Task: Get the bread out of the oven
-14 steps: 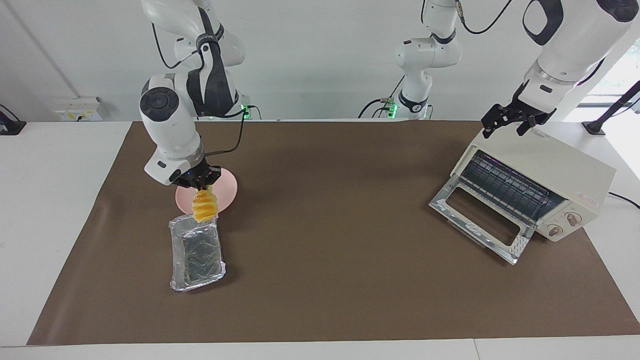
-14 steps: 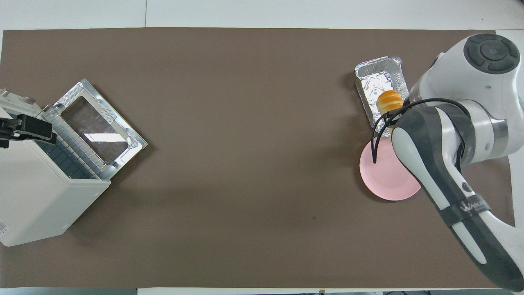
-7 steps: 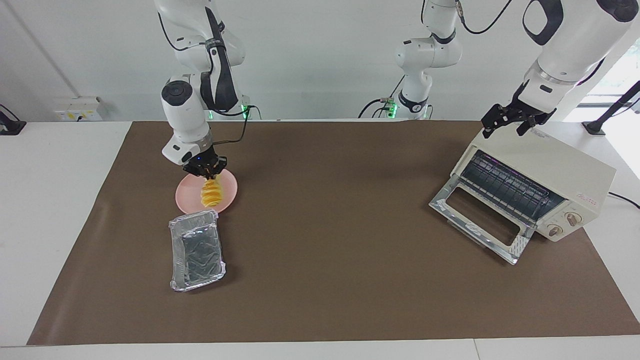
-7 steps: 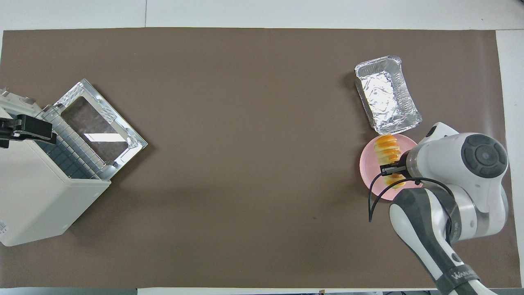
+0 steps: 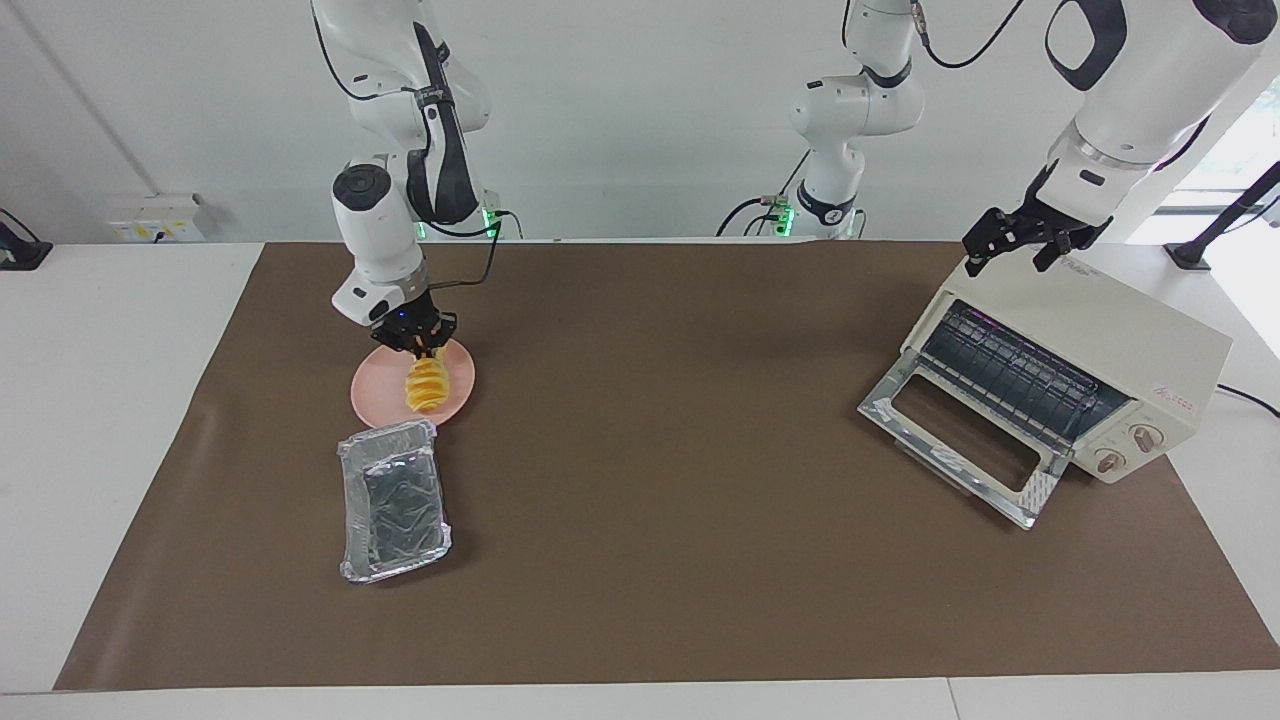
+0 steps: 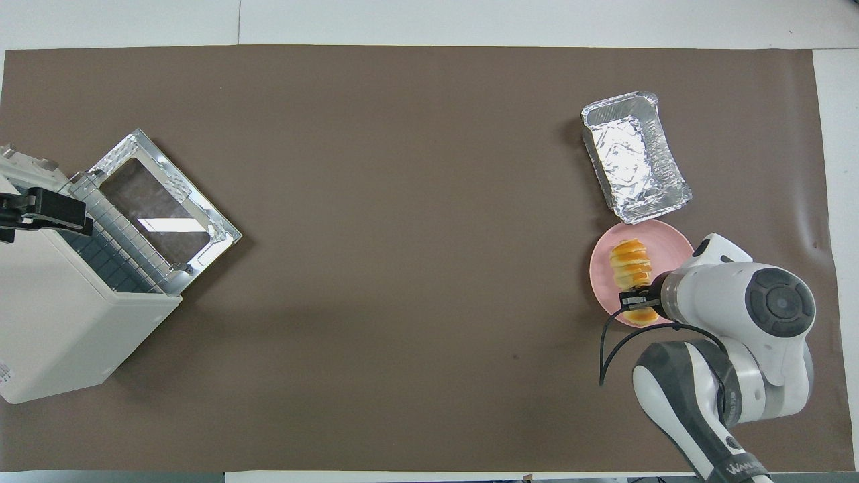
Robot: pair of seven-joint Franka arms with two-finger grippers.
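Note:
The golden ridged bread lies on the pink plate, between the fingers of my right gripper. In the overhead view the bread lies over the plate, with the right gripper at its end nearer the robots. The cream-white oven stands at the left arm's end of the table with its door dropped open and its rack bare. My left gripper waits open over the oven's top.
A crinkled silver foil tray sits beside the plate, farther from the robots, and also shows in the overhead view. The brown mat covers the table. My left arm's base stands at the table's edge.
My right gripper has carried the bread from over the foil tray to over the pink plate and lowered it until it reaches the plate. The left arm has not moved.

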